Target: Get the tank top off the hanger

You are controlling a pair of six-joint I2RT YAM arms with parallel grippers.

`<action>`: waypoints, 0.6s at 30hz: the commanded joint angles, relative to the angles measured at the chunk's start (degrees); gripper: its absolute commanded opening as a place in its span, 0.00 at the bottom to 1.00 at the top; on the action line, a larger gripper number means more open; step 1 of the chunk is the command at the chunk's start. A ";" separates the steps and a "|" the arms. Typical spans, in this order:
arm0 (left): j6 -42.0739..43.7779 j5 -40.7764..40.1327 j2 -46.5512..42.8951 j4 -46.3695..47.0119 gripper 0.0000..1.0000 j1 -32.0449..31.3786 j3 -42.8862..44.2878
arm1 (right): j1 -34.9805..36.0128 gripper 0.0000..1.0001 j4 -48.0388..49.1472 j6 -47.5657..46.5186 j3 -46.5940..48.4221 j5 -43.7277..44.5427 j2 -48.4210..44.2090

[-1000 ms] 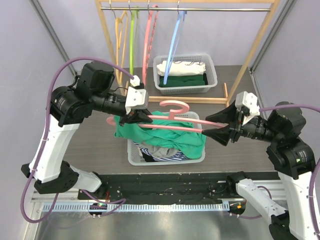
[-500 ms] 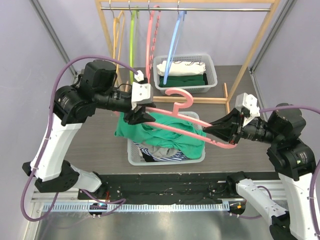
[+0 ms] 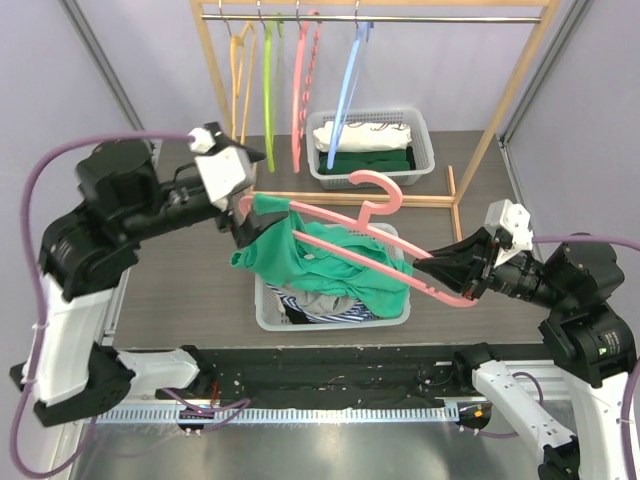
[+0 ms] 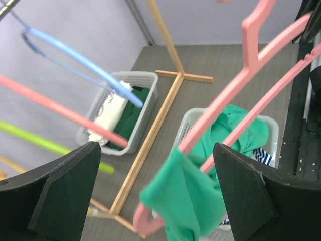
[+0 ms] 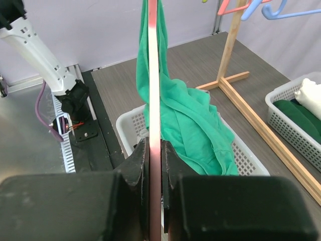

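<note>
- While the overhead view takes in both arms and the whole pink hanger [image 3: 372, 245], only the right wrist view shows the grip close up: the right claw [image 5: 156, 150] is pressed together on the hanger's bar, pinching it.
- The left wrist view shows plainly what is hard to read from overhead. The left claw [image 4: 155, 150] is spread wide and holds nothing, and the hanger's end and its cloth lie ahead of the fingers [image 4: 65, 193].
- The tank top [image 3: 300, 262], green, is on the hanger. It is bunched over the end near the left claw and trails down into the white basket [image 3: 262, 300] below.
- The hanger slants in the air above that basket, with its other end low at the right claw.
- Open tabletop [image 3: 190, 290] lies to the left of the basket, and the wooden rack [image 3: 520, 85] stands behind.
- The white basket also holds striped and grey clothes.
- The far basket [image 3: 424, 150], under the rack, holds folded white and dark green cloth.
- Spare hangers [image 3: 268, 90] in orange, green, pink and blue hang from the rack's rail [image 3: 430, 17].
</note>
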 commanded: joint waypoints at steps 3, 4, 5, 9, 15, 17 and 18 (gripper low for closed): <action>1.39 -11.40 -10.85 7.36 1.00 -0.10 -12.37 | -0.10 0.01 6.80 1.49 0.99 3.12 -1.90; 0.60 -12.46 -11.12 6.66 1.00 -0.19 -13.60 | -0.10 0.01 6.89 1.58 2.04 3.64 -1.82; 0.07 -12.81 -11.73 6.48 1.00 -0.19 -14.48 | -0.19 0.01 7.07 1.58 2.83 3.82 -1.56; -0.37 -11.68 -15.16 7.97 1.00 0.07 -19.76 | -0.10 0.01 8.91 4.38 6.44 2.77 -0.33; -3.53 -12.03 -14.64 10.78 1.00 0.07 -21.53 | -0.10 0.01 5.76 6.06 12.85 -0.39 2.49; -4.68 -11.94 -13.07 11.75 1.00 0.07 -19.77 | -0.19 0.01 4.96 6.06 13.30 -0.92 2.14; -5.12 -12.11 -12.62 12.01 1.00 0.07 -18.98 | -0.10 0.01 4.61 6.15 13.04 -0.83 1.79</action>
